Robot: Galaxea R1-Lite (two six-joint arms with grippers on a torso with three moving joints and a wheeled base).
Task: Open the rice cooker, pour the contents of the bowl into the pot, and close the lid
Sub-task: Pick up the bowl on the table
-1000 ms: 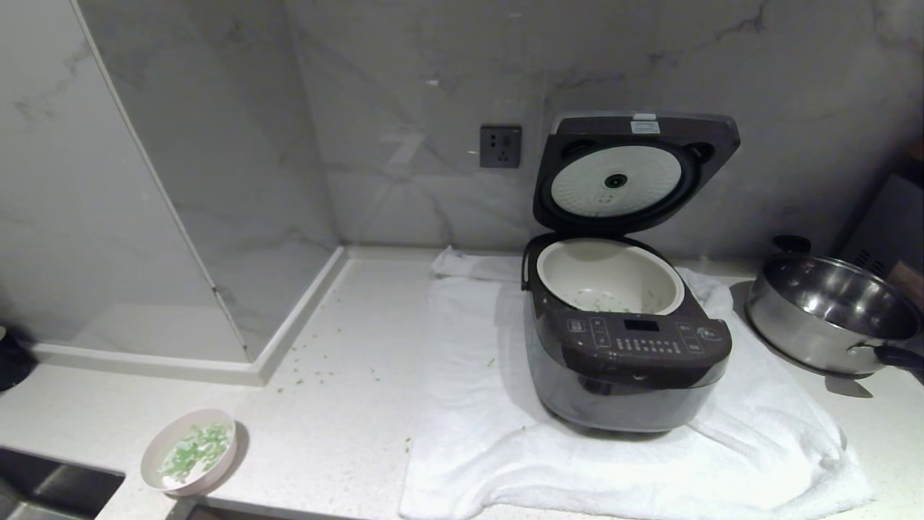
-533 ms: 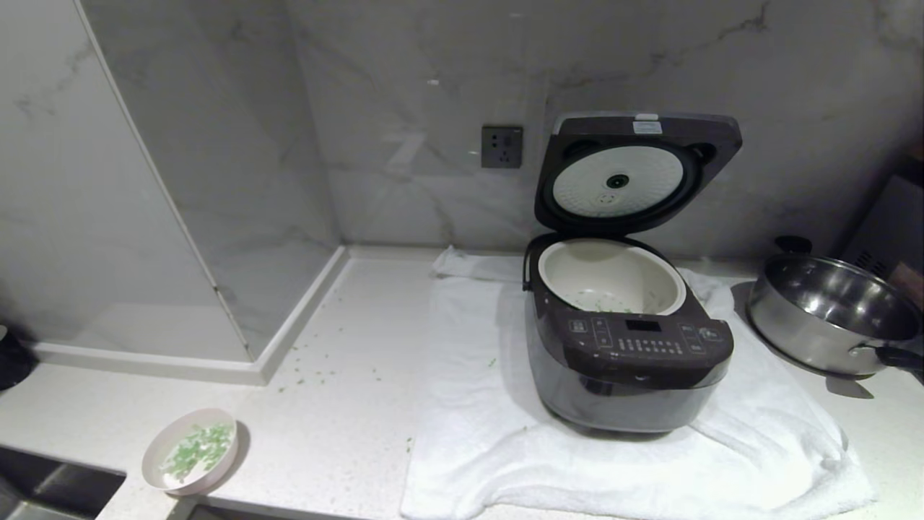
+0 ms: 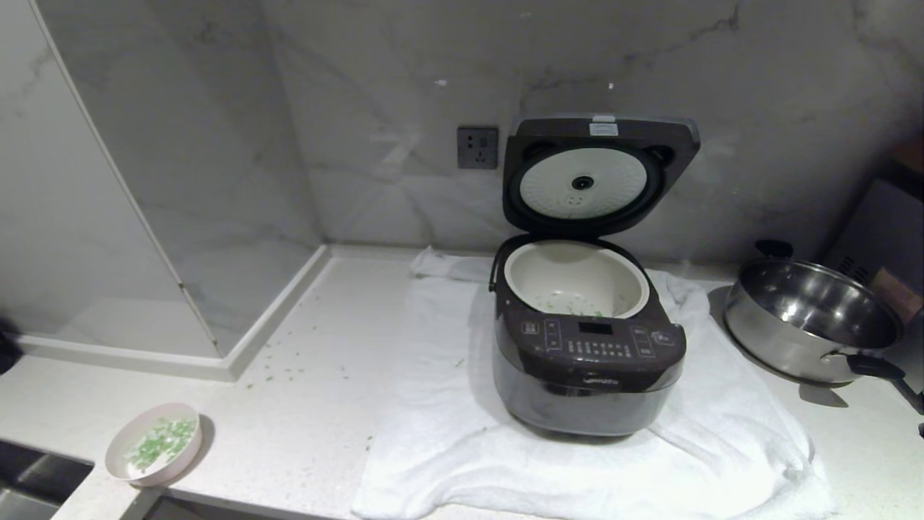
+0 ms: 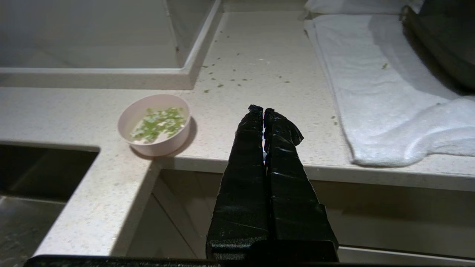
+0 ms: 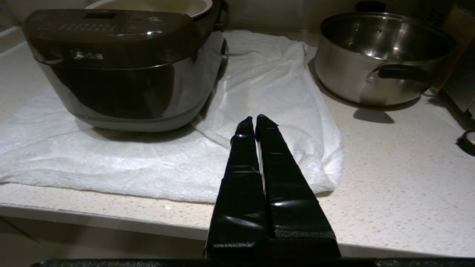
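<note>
- Head view: the cooker (image 3: 588, 354) stands on a white towel (image 3: 577, 462) on the counter (image 3: 325, 404), its button panel facing the camera.
- The lid (image 3: 599, 173) is up, tilted back toward the marble wall (image 3: 404, 108), its white round inner plate showing.
- The pot (image 3: 576, 280) sits open inside the cooker; a few green bits lie on its bottom.
- The bowl (image 3: 153, 453) rests near the counter's front edge, well apart from the cooker on the left, just beside the sink (image 3: 36, 484). It is upright and holds the green contents (image 3: 160, 439).
- Loose green specks (image 3: 289, 372) are scattered on the counter between bowl and towel.
- A steel pan (image 3: 812, 318) sits to the right of the cooker, just beyond the towel's edge; a socket (image 3: 477, 147) is on the wall left of the lid.
- Neither arm shows in the head view.
- Left wrist view: the left gripper (image 4: 263, 110) hangs in front of the counter edge with its black fingers pressed together, nothing between them. The bowl (image 4: 155, 124) lies near it, not touching.
- Right wrist view: the right gripper (image 5: 254, 118) has its fingers together too, empty, pointing over the towel (image 5: 274, 111) between the cooker (image 5: 122, 66) and the pan (image 5: 382, 55).
</note>
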